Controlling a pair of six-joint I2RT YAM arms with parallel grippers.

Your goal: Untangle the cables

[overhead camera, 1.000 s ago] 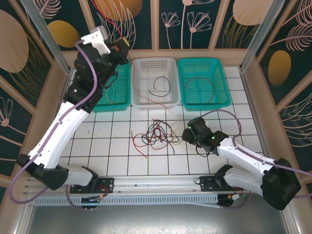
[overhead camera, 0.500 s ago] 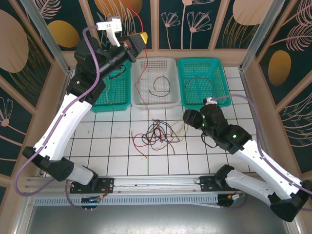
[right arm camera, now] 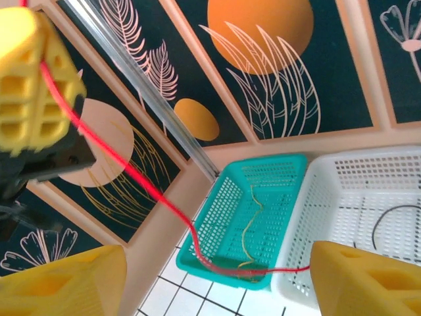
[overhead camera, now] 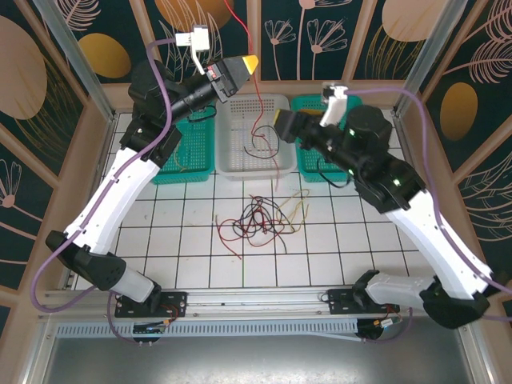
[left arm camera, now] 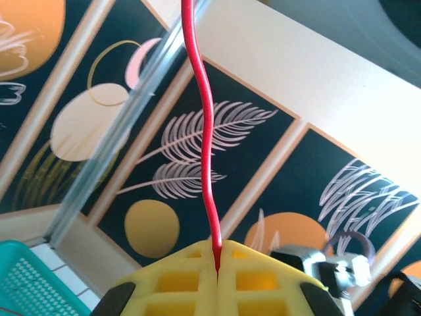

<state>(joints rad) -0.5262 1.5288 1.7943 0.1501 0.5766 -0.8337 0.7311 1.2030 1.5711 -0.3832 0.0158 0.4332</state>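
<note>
— What does the camera up high give you?
— The whole table (overhead camera: pixel 172 240). A bunch of cables (overhead camera: pixel 256 220), red, black and tan, lies tangled in the middle of it, in front of the baskets. Both arms reach up over the baskets.
— And the red cable (overhead camera: pixel 257 120)?
— It hangs from the left gripper (overhead camera: pixel 249 63) down to the white basket (overhead camera: pixel 236 112). A bit of it also sticks up past the gripper.
— Is it really pinched?
— From up high that is hard to tell. The left wrist camera is close. There the two yellow fingers (left arm camera: pixel 263 276) are pressed together, and the red cable comes straight out of the crack between them. So that gripper is squeezed tight on the red cable.
— What about the right gripper (overhead camera: pixel 281 121)?
— It is up by the white basket too. Its own camera shows its fingers (right arm camera: pixel 59 280) far apart, one in each bottom corner, with nothing in them.
— Does that camera show more?
— Yes. Seen there, the red cable runs down from the left gripper, crosses in front of the green basket (right arm camera: pixel 210 217) and passes over the white one's edge, then out of sight behind the right-hand finger. A tan cable (right arm camera: pixel 248 227) lies in the green basket, and a black cable (right arm camera: pixel 381 218) in the white one.
</note>
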